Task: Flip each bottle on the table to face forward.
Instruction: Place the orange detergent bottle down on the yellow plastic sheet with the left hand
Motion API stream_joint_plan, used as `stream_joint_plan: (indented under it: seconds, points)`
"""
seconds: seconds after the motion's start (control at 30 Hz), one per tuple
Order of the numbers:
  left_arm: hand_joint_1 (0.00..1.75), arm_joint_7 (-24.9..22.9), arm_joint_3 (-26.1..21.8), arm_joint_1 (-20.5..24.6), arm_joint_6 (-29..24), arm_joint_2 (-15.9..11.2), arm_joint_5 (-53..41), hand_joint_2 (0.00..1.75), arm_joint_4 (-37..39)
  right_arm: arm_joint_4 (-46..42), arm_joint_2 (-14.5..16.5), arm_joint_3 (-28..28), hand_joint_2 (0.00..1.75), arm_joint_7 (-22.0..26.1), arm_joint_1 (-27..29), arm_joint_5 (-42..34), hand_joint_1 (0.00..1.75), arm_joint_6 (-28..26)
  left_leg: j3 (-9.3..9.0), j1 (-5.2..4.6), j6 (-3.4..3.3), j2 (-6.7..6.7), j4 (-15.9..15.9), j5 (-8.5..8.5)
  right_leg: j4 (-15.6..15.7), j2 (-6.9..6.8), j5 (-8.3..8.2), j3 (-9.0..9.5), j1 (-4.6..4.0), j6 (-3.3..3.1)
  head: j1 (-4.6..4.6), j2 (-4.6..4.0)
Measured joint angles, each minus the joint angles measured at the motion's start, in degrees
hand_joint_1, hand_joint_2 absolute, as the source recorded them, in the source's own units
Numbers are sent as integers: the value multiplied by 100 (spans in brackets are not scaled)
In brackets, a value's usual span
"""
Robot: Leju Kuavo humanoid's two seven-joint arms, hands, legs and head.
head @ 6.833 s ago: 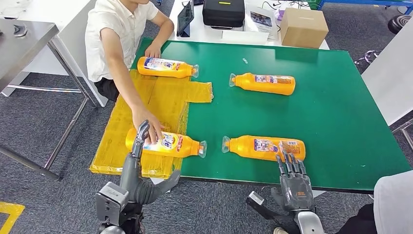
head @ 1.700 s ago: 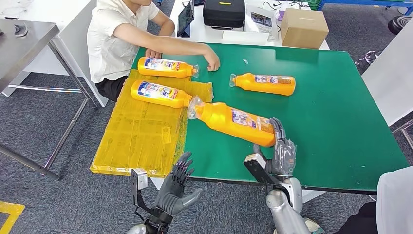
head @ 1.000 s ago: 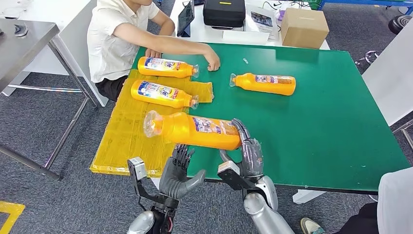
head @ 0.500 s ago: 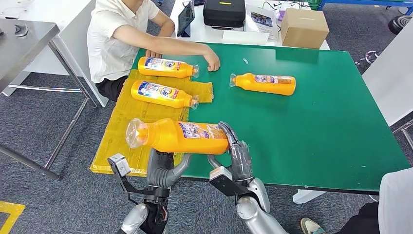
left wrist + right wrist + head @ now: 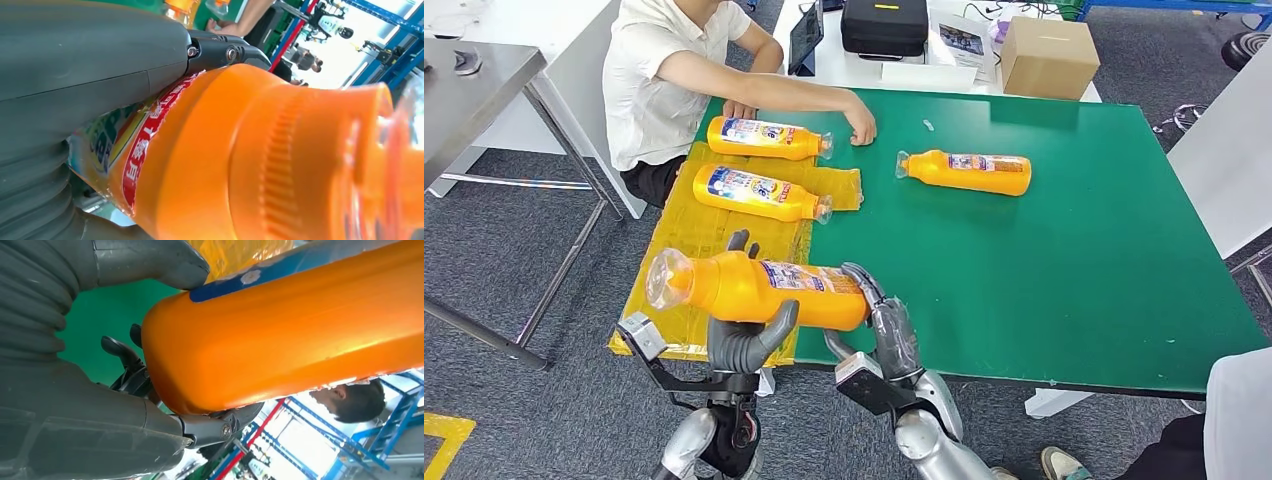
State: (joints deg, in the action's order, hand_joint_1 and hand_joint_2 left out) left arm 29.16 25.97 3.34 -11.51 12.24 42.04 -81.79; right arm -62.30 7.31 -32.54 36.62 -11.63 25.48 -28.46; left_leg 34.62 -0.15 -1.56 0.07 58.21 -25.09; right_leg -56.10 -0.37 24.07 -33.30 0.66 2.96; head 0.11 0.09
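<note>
Both hands are gripping one orange bottle [image 5: 759, 290] lying sideways above the tabletop's [image 5: 1074, 260] near left edge, the left hand [image 5: 742, 335] around its neck end and the right hand [image 5: 886, 330] at its base.

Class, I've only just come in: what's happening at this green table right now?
The robot holds one orange bottle in the air over the near edge of the green table, its right hand gripping the base end and its left hand gripping it nearer the neck. Two bottles lie on the yellow sheet and one on the green. A seated person rests a hand on the table.
</note>
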Motion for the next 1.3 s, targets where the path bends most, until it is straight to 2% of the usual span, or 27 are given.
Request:
stream_joint_plan:
  seconds: [0.03,0.1,0.43,0.57,0.6,0.63,0.7,0.73,0.77,0.9,1.03,1.1,1.17,1.3]
  points:
    - [153,-3,-4,0,45,0,36,175,-12,9,10,-18,175,6,0,-36,173,48,0,0,0,0,0,0,0,0,0,0,0,0,0,0]
    - [175,-15,-11,-1,148,0,115,175,-29,34,31,-52,175,22,-1,-100,171,147,0,0,0,0,0,0,0,0,0,0,0,0,0,0]
    - [175,-27,-49,11,259,15,217,175,-115,113,144,-120,175,58,-39,-221,170,322,0,0,0,1,0,0,0,0,0,-1,0,0,0,0]
    - [175,-33,-74,13,274,17,226,175,-123,116,156,-130,175,60,-38,-236,156,357,0,0,0,0,0,0,0,0,0,-1,0,0,1,0]
    - [175,-43,-77,13,293,17,240,175,-128,117,160,-131,175,60,-38,-258,139,387,0,0,0,1,0,0,0,0,0,-1,0,0,1,0]
    - [175,-61,-79,13,324,17,270,175,-137,119,164,-132,175,60,-38,-295,110,433,0,0,0,1,0,0,0,0,0,-1,0,0,1,0]
    - [175,-135,-91,13,419,17,391,175,-166,127,174,-132,175,61,-38,-400,37,580,0,0,0,1,0,0,0,0,0,-1,0,0,0,0]
    - [175,-201,-107,12,486,17,497,175,-184,134,180,-131,175,61,-38,-467,13,685,0,0,0,1,0,0,0,0,0,-1,0,0,0,0]
    - [175,-279,-130,12,557,16,614,175,-199,145,184,-131,175,61,-38,-536,2,806,0,0,0,1,0,0,0,0,0,-1,0,0,0,0]
    - [175,-469,-241,1,738,12,892,175,-248,219,190,-132,175,71,-36,-721,0,1217,0,1,0,1,0,0,0,0,0,-1,0,0,0,0]
    - [175,-431,-338,-12,679,10,822,175,-292,297,187,-173,175,172,-26,-570,0,1182,0,1,0,1,0,0,0,0,0,-3,0,0,-1,0]
    - [175,-361,-404,-47,479,19,537,175,-401,311,146,-190,175,199,36,-303,0,857,0,1,0,1,0,0,0,0,1,-4,0,0,-1,0]
    - [175,-257,-531,-104,107,28,-46,175,-589,275,38,-164,175,193,204,107,0,290,2,0,0,-1,0,-1,1,-1,1,-4,0,0,0,0]
    - [175,16,-845,-244,-968,-37,-1863,175,-882,-37,-218,179,175,166,731,733,0,-784,13,0,1,-5,0,-2,1,-3,2,-11,1,0,1,0]
